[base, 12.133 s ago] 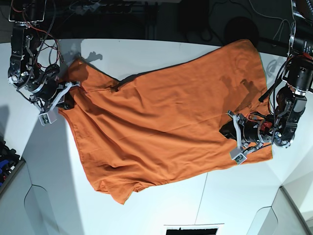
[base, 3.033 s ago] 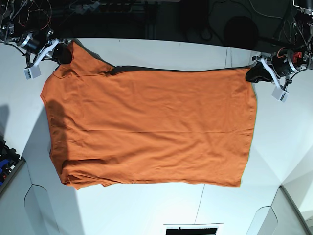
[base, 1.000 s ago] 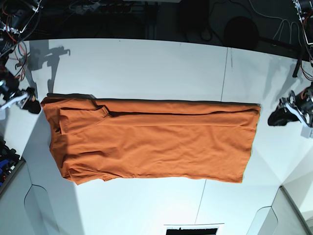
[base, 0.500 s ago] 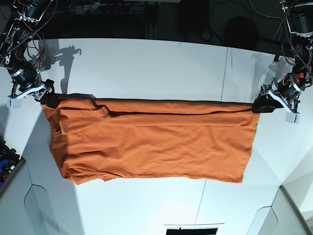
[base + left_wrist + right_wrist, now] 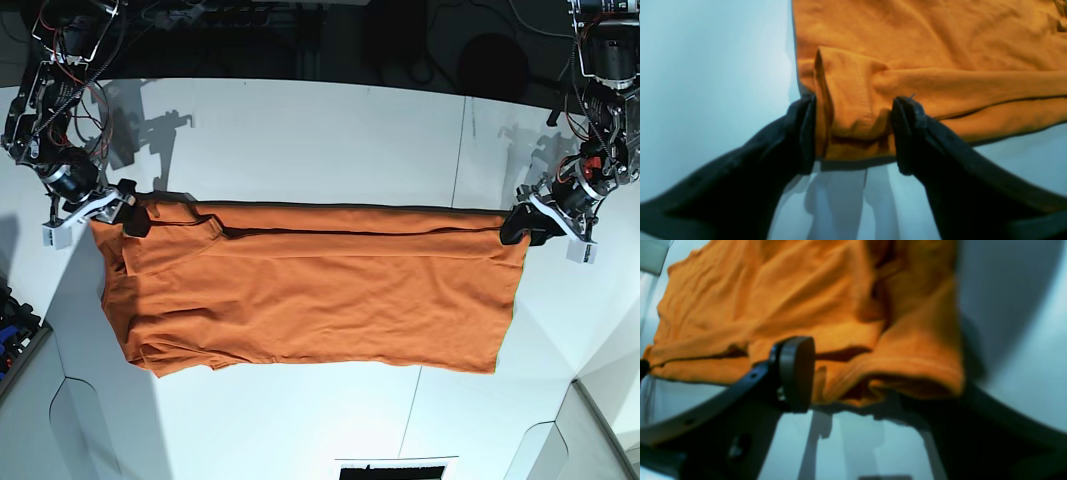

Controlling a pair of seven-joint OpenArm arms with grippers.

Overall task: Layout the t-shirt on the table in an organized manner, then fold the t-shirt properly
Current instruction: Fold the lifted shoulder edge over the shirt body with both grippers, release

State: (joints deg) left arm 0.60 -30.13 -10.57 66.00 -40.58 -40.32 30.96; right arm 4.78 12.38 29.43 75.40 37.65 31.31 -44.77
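Both end effectors had closed in on the far corners of the t-shirt (image 5: pixel 310 290), which lay folded lengthwise on the white desk (image 5: pixel 300 140). The left end effector (image 5: pixel 853 133) stood spread, its fingers (image 5: pixel 907 133) straddling a bunched corner. The right end effector (image 5: pixel 873 386) was likewise parted around a corner, though blur and cloth hid its far finger.

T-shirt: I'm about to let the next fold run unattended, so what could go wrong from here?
The left gripper has its jaws open around a bunched corner of the t-shirt; closing may catch only some layers, so the fold sags. The right gripper sits at a rumpled sleeve edge, blurred here, so its bite is uncertain. Uneven grips at the two ends could skew the shirt on the table.
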